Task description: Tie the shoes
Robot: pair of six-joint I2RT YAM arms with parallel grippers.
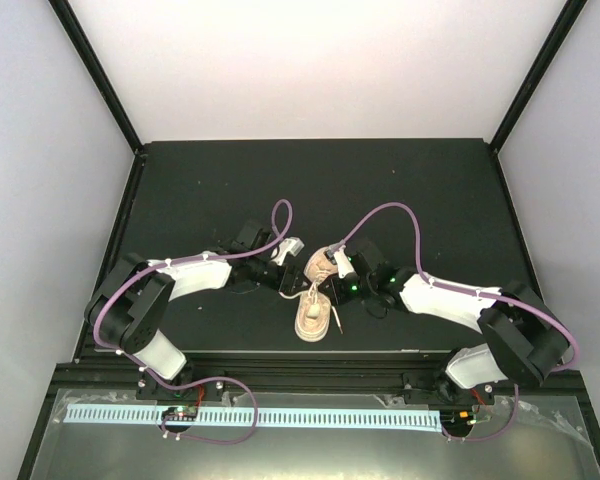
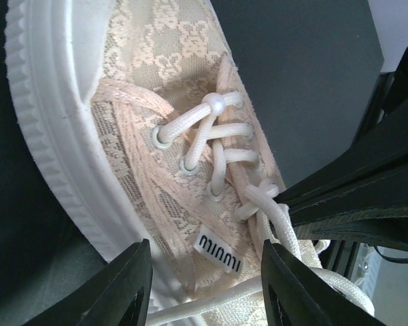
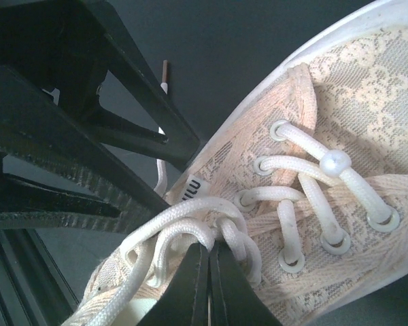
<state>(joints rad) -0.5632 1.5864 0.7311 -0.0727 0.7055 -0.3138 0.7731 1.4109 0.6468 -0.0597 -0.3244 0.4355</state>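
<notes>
The right claw is closed. Its two black fingers lie side by side with only a hairline gap between them, and their tips are at the top crossing of the laces. Several looped strands bunch there, and one strand appears to be pinched between the tips.

The left claw is partly open and holds nothing. Its fingers straddle the upper of the sneaker from above, and a small white label printed in black letters shows in the gap between them. One loose strand runs across below the label, from one finger toward the other.

The two claws face each other over the lacing and are close together. Each one's black fingers fill one side of the other's wrist view.

The lacing runs in crossed rows through pale eyelets. A round white bead or knot sits on the crossing nearest the toe. The fabric is cream with a woven pattern, and the pale sole has a ribbed edge.

From overhead, the sneaker lies upper side up on the black desk. It is near the front edge, about midway between the two arm bases. One lace end trails off its right side onto the desk. A purple cable loops above each arm.
</notes>
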